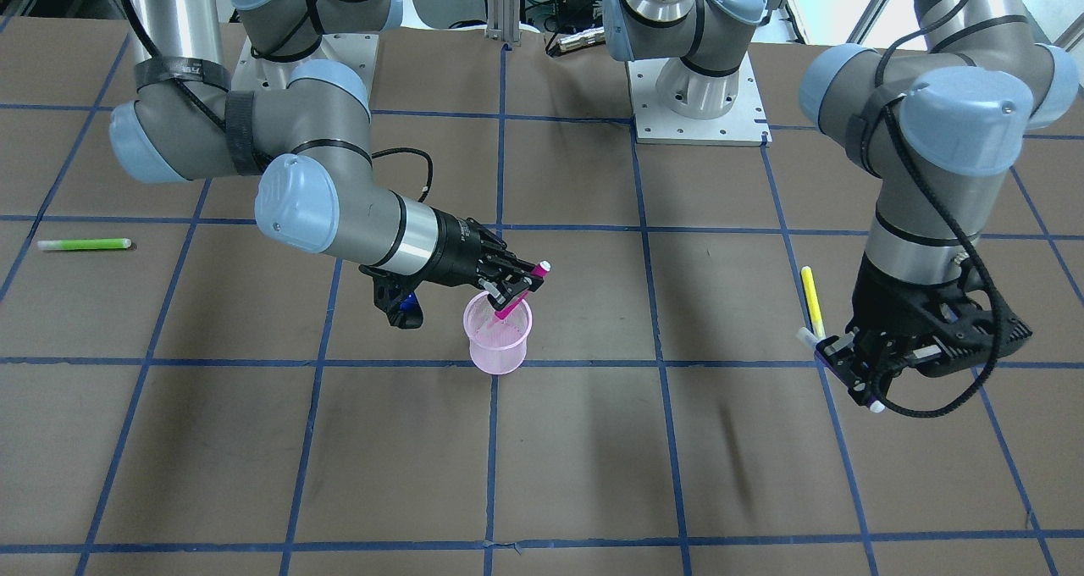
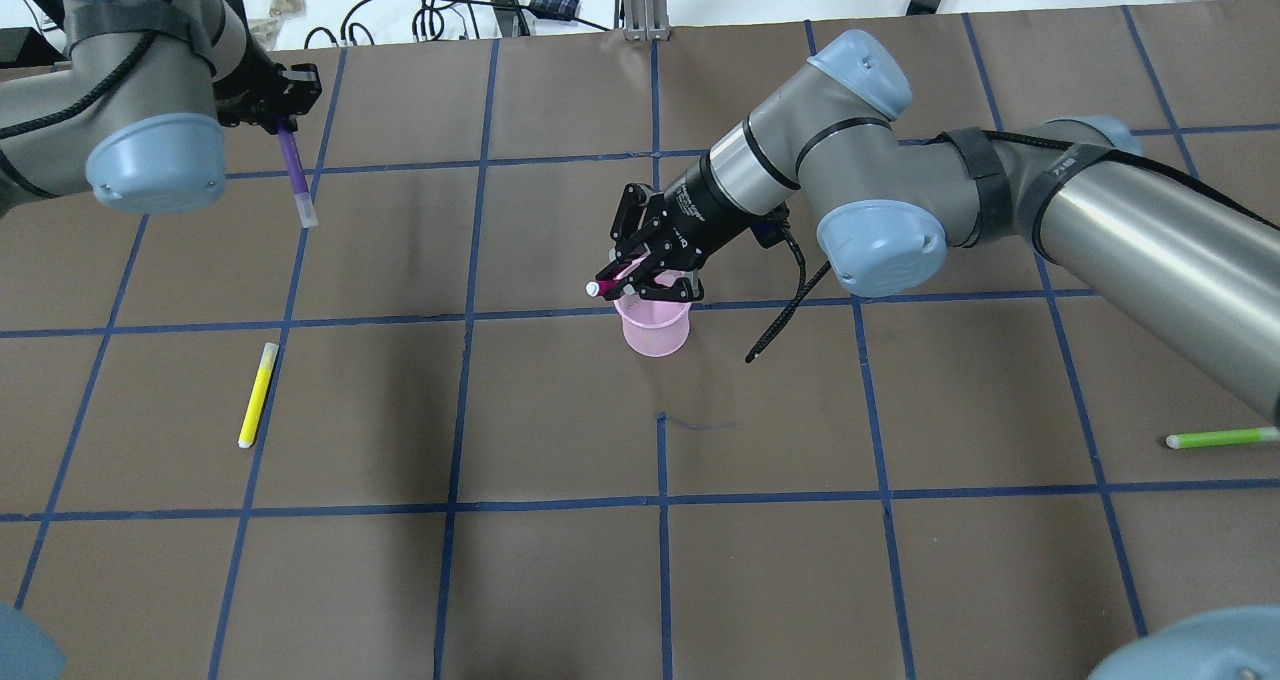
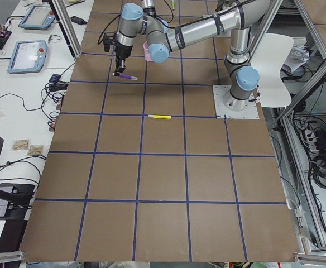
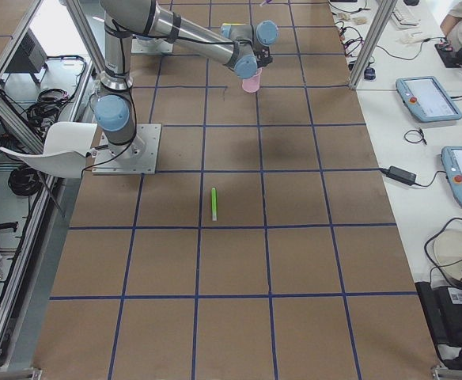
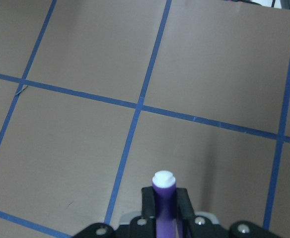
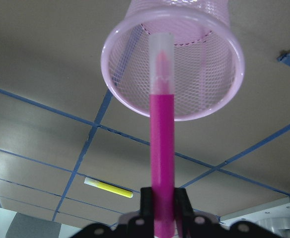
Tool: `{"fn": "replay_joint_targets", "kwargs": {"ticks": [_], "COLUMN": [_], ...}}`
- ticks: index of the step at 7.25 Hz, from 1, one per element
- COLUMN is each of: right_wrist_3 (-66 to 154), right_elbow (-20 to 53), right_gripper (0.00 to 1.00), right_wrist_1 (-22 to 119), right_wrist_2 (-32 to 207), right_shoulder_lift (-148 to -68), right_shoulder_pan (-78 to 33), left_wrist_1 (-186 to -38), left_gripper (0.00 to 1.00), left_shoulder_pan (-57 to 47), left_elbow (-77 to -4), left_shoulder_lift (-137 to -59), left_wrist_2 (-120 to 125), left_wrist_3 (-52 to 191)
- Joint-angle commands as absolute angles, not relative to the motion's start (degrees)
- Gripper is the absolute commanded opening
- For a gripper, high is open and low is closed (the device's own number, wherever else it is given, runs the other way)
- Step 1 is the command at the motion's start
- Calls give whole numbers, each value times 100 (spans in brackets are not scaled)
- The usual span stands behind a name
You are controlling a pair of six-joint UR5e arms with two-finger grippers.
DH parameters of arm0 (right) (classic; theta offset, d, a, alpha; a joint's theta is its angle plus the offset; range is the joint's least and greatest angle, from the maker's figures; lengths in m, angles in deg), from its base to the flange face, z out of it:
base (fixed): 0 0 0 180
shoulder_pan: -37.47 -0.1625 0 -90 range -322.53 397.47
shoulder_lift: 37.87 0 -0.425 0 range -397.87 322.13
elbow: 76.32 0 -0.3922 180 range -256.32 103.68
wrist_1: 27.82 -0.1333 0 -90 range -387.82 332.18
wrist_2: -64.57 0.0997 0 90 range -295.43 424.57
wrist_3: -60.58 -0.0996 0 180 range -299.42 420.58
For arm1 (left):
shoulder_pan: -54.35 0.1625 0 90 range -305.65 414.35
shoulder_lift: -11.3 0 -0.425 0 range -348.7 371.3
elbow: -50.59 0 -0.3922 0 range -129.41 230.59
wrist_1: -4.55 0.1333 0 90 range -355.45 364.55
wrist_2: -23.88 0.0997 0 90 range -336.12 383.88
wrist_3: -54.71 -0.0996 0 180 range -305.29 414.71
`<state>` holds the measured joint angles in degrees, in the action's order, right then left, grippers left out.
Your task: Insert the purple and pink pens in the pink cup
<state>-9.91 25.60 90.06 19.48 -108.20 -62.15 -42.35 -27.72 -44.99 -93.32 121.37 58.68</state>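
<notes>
Seen from overhead, the left tool [image 2: 283,122] is at the far left of the table [image 2: 560,560]. It is pinching the purple pen [image 2: 293,165] between its fingers. The pen sticks out of the tool at a slant, with its white end free. It is well apart from the pink cup [image 2: 655,328].

Nearer to the robot, a yellow pen [image 2: 257,395] lies flat on the table.

At the middle, the pink cup stands upright beside a crossing of the blue lines. The right tool [image 2: 645,275] is just above its rim, pressed on the pink pen [image 6: 162,163]. The pen is tilted, and in the right wrist view its clear capped end is over the mouth of the cup.

At the far right, a green pen [image 2: 1220,438] lies on the table, well apart from everything else.
</notes>
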Motion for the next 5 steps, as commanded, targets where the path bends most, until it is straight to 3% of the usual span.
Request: {"fn": "replay_joint_targets", "kwargs": {"ticks": [1,2,3,5], "right_wrist_3": [-973,-955,-938,-903], "right_elbow": [2615,2624,2607,2537], "right_gripper": [52,68,76,81], "right_wrist_1": [9013,9022,9092,9442], "right_wrist_2": [1948,1948,1931,1634], "right_shoulder_lift": [-10818,-10818,-10818,-10827], "right_shoulder_pan": [-6211,-6211,-6193,-5836], "left_wrist_1": [-3809,-3790,-3720,-3554], "left_gripper": [0,0,0,0], "left_shoulder_pan": [-3081,-3108,-3134,-3291], "left_elbow": [-4600,-4670,-4680,-4680], "left_shoulder_lift": [-9364,-9312,-9268,-9293], "left_wrist_2": [12161,12153,12144,12153], "left_wrist_3": [6085,6138,6148,6261]}}
